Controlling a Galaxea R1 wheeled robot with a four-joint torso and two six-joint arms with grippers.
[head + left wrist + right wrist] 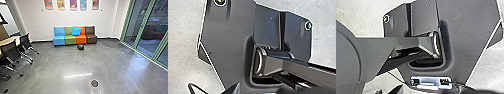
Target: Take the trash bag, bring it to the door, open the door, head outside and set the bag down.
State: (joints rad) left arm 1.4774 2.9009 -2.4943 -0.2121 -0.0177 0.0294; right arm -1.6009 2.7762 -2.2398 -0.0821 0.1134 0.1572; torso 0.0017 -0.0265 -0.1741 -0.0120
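Note:
A small dark bundle, which looks like the trash bag (80, 47), rests on the grey floor in the head view, just in front of the colourful sofa. It is some way ahead of me, apart from both of my arms. Tall glass panels in green frames (138, 31) run along the right side; which of them is the door I cannot tell. In both wrist views parts of my own body lie over pale floor, and how my grippers stand cannot be made out.
The sofa (59, 40) stands against the back wall. Black wheeled chairs (10, 53) and a table (10, 40) line the left side. A round dark disc (94, 83) lies on the floor close in front.

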